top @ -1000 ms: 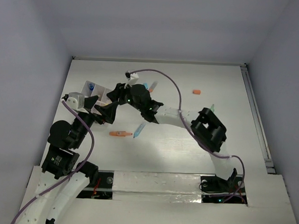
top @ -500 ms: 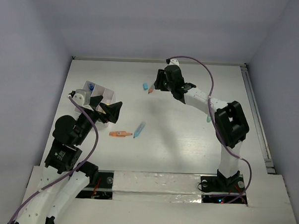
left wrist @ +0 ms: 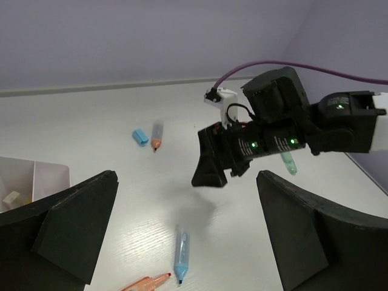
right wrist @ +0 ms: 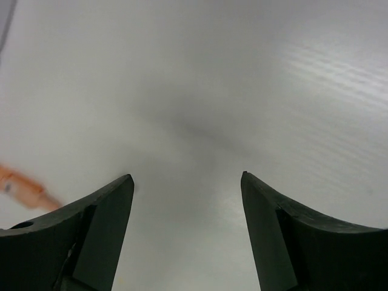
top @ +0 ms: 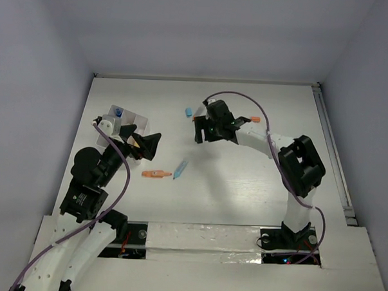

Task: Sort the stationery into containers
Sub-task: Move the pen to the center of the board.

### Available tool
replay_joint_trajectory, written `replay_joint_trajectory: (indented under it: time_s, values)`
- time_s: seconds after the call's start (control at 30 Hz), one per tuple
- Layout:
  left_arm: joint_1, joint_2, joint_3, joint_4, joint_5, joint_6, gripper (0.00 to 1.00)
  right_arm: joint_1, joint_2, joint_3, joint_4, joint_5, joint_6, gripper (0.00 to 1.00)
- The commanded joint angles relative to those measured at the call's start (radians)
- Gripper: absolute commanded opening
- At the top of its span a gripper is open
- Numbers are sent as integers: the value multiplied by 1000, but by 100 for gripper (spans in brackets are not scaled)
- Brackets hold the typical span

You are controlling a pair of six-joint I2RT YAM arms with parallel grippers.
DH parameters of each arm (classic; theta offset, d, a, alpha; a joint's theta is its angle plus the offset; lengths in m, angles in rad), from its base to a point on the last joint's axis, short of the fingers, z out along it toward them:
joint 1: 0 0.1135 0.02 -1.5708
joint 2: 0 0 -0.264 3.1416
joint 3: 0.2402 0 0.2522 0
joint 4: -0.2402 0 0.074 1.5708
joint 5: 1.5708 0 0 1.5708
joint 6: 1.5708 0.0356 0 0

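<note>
Your left gripper (top: 142, 144) stands at the left of the top view, just beside the lower right corner of the box (top: 138, 123). Its jaws are spread wide with nothing between them.

The box sits in the upper left of the table. A blue item (top: 119, 111) lies in its top compartment. The left wrist view shows a small pale piece (left wrist: 11, 196) in another compartment.

Your right gripper (right wrist: 186, 176) hangs over the upper middle of the table, jaws apart and empty. Its own view shows bare table between the fingers and an orange blur (right wrist: 21, 188) at the left edge. Which item that is cannot be told.

Loose stationery, top view:
- An orange pen (top: 156, 174) and a blue pen (top: 180, 169) lie close together below centre.
- A blue cap (top: 189, 111) and an orange-tipped pen (left wrist: 157, 135) lie side by side at upper centre, just left of the right gripper.
- A small orange piece (top: 254, 120) lies right of that gripper's wrist.
- A teal pen (left wrist: 289, 162) lies partly hidden behind the right arm.
</note>
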Motion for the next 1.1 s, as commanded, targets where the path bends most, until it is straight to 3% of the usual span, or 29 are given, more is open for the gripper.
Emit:
replay_joint_trajectory:
  time_s: [0.0,0.27,0.4,0.6,1.07]
  values:
    - [8,2,-1,50,28,3,99,92,-98,-38,-14,-139,-34,78]
    - [8,-10,-4,50,23,1,99,247,-47,-8,-95,-138,-8,82]
    - [8,-14,-4,50,23,1,99,281,18,52,-181,45,12,85]
    - [8,-14,-4,50,31,1,99,312,78,117,-231,128,38,100]
    - [8,-10,-7,50,43,-2,99,343,193,218,-280,229,81,100]
